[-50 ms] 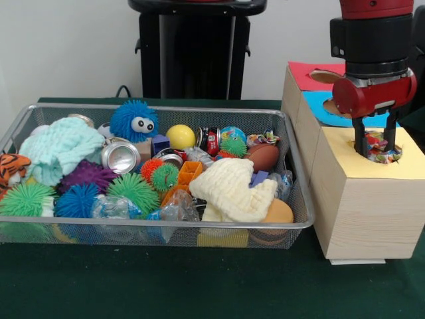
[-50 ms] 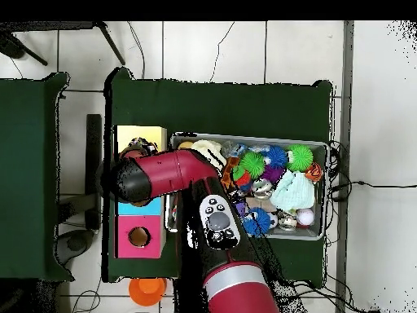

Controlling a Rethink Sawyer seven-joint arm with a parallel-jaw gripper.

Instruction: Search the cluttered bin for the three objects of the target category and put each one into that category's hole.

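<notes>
one crumpled wrapper (image 1: 379,147), no clear axis, between end effector (image 1: 376,143) fingers

**Materials in and beside the bin**

My bin (image 1: 292,143) is thin wire mesh. A shiny metal can (image 1: 120,157) lies by soft knitted cream cloth (image 1: 232,189). The box (image 1: 362,212) beside looks like pale matt wood, its top (image 1: 412,163) yellow paper.
</notes>
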